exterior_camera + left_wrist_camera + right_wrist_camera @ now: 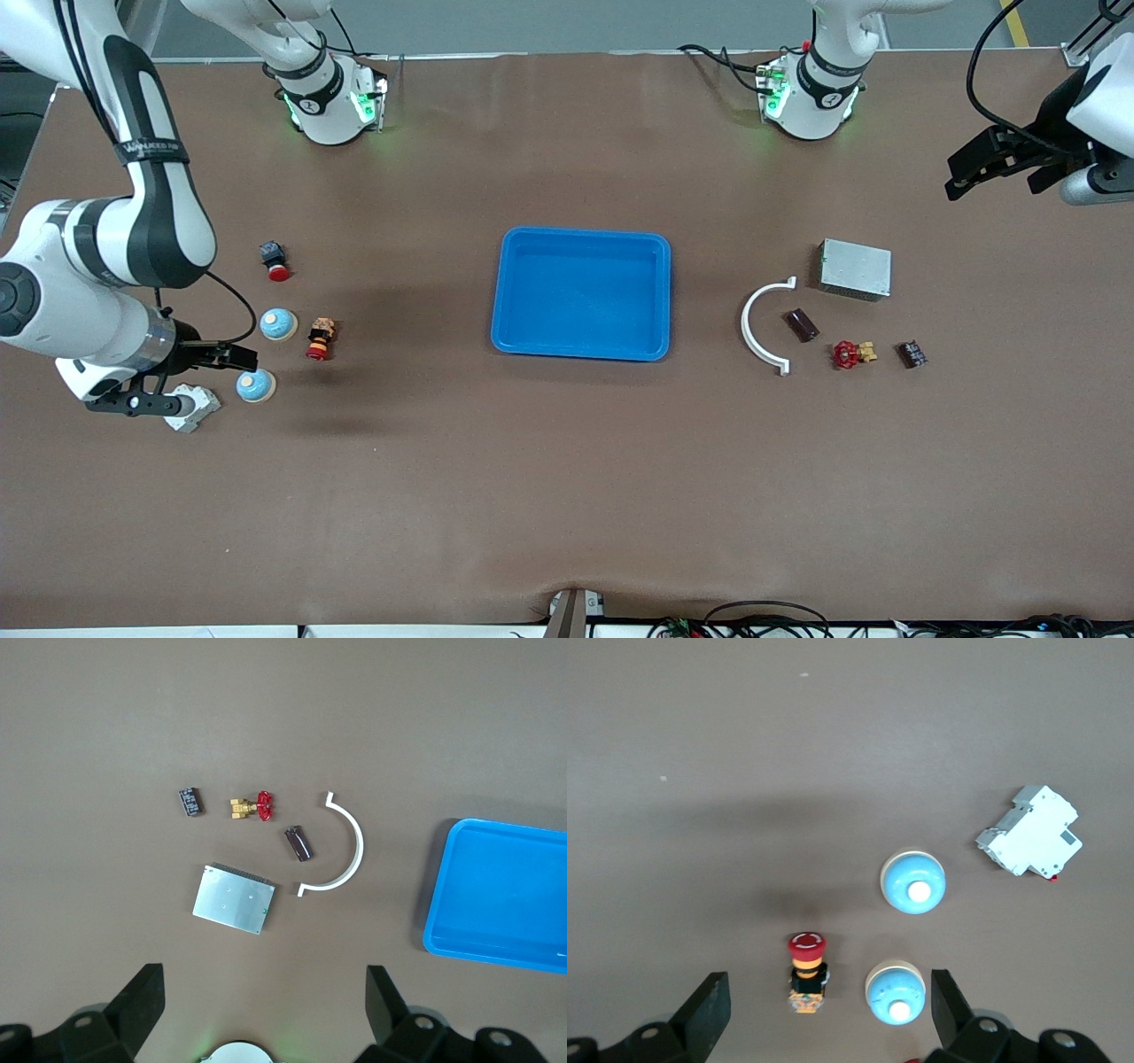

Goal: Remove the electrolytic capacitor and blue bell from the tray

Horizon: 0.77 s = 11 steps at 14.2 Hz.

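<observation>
The right gripper (199,379) is held low over the tabletop (567,496) at the right arm's end, its fingers (704,1014) spread wide and empty. The left gripper (997,168) is raised over the left arm's end, fingers (142,1001) likewise spread apart, nothing gripped.

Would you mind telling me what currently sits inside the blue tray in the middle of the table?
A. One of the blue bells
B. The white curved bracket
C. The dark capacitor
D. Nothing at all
D, since the blue tray shows only its bare blue floor, while both bells, the capacitor and the white curved bracket all lie on the table outside it.
</observation>
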Motion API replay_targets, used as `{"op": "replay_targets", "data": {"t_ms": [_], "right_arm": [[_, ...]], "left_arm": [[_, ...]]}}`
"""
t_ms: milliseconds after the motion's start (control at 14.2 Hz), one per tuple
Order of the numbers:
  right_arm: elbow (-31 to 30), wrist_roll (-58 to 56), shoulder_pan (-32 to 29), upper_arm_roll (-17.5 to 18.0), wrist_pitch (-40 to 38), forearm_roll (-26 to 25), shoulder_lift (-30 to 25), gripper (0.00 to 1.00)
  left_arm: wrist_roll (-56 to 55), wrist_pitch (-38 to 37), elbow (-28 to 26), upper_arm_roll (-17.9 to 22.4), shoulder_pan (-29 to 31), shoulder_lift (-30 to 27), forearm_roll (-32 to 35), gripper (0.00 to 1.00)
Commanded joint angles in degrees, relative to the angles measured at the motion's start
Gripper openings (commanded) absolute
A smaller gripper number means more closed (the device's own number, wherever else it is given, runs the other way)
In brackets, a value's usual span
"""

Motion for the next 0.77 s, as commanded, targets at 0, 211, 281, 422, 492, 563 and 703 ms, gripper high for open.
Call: {"op": "replay_targets", "data": {"t_ms": [0, 211, 281, 422, 492, 563, 703], "right_arm": [[-0.7, 1.1, 1.0, 0.0, -2.1, -0.9, -4.1, 1.0], [3.0, 0.5, 1.0, 0.0, -8.1, -1.0, -5.1, 1.0], [5.4, 0.5, 1.0, 0.1, -11.3, -2.2, -5.4, 1.0], [9.8, 0.3, 1.0, 0.1, -17.3, -3.7, -6.1, 1.0], [11.2, 0.2, 0.9, 0.1, -19.3, -3.8, -6.7, 1.0], [11.8, 0.1, 0.7, 0.1, -20.3, -3.8, -7.8, 1.0], [12.7, -1.4, 0.7, -0.2, -22.0, -3.8, -10.0, 1.0]], "left_arm": [[1.2, -0.6, -0.7, 0.0, 0.2, -0.9, -0.1, 1.0], [1.0, 0.0, -2.7, -0.1, 0.2, -2.6, -0.1, 1.0], [1.0, 0.5, -3.7, -0.1, 0.2, -3.5, -0.1, 1.0], [1.1, 0.6, -4.1, 0.0, 0.2, -3.8, -0.1, 1.0], [1.0, 0.6, -4.7, 0.0, 0.2, -4.1, -0.1, 1.0], [1.1, 0.6, -4.8, -0.1, 0.2, -4.1, -0.1, 1.0], [1.1, 0.6, -4.7, 0.0, 0.2, -4.1, -0.1, 1.0]]}}
